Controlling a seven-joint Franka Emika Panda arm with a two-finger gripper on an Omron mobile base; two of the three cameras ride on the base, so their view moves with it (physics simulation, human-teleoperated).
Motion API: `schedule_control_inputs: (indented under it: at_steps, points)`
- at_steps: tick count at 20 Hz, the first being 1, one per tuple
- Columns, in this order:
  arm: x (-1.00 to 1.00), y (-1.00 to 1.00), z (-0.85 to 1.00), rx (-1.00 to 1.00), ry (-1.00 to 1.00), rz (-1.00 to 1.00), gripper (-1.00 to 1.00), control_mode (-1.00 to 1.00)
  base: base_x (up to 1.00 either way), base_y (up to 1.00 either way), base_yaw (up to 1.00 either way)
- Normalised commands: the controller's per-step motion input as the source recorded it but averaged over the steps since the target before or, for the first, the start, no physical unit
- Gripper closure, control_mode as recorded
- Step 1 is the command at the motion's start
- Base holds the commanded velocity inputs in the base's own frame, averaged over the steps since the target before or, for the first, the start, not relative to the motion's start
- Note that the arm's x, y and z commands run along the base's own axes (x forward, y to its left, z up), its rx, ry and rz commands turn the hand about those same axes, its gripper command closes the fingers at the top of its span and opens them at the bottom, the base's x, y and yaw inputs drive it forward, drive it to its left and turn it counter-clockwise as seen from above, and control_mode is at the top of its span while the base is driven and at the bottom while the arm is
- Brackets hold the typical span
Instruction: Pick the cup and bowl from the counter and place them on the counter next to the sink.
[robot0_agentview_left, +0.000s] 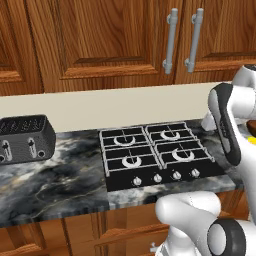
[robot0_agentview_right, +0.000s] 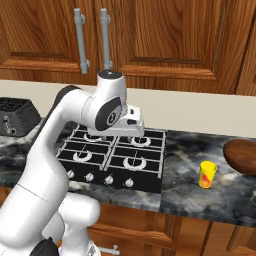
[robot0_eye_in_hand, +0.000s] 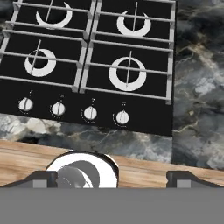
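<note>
Pincer (robot0_eye_in_hand: 112, 177) is spread wide and holds nothing; in the hand view its two dark tips stand far apart at the bottom, above the front edge of the tabletop (robot0_eye_in_hand: 197, 87) and the knobs of the black gas stove (robot0_eye_in_hand: 92, 52). No thing is taken yet, so I judge the step in hand is the reach toward the cup (robot0_agentview_right: 207, 174). To do it well, the arm should swing to its right, away from the stove, come down over the cup with the jaws kept wide, one finger on each side, and close only when the cup sits between them. The cup is light and narrow, so a touch from the side could tip it.

The cup is small and bright yellow with a reddish mark on its side, and it stands upright on the dark marble to the right of the stove. The bowl (robot0_agentview_right: 242, 156) is reddish-brown and glossy, near the cup, further right, partly cut by the picture's edge
</note>
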Motion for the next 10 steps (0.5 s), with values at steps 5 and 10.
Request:
schedule_control_inputs:
  at_steps: [5,10]
  points:
    - [-0.42,-0.62,-0.02,0.00,0.03,0.20,-1.00,-1.00,0.00,0.00,0.00]
    - [-0.22,-0.57,-0.03,0.00,0.08,0.12,-1.00,-1.00,0.00,0.00,0.00]
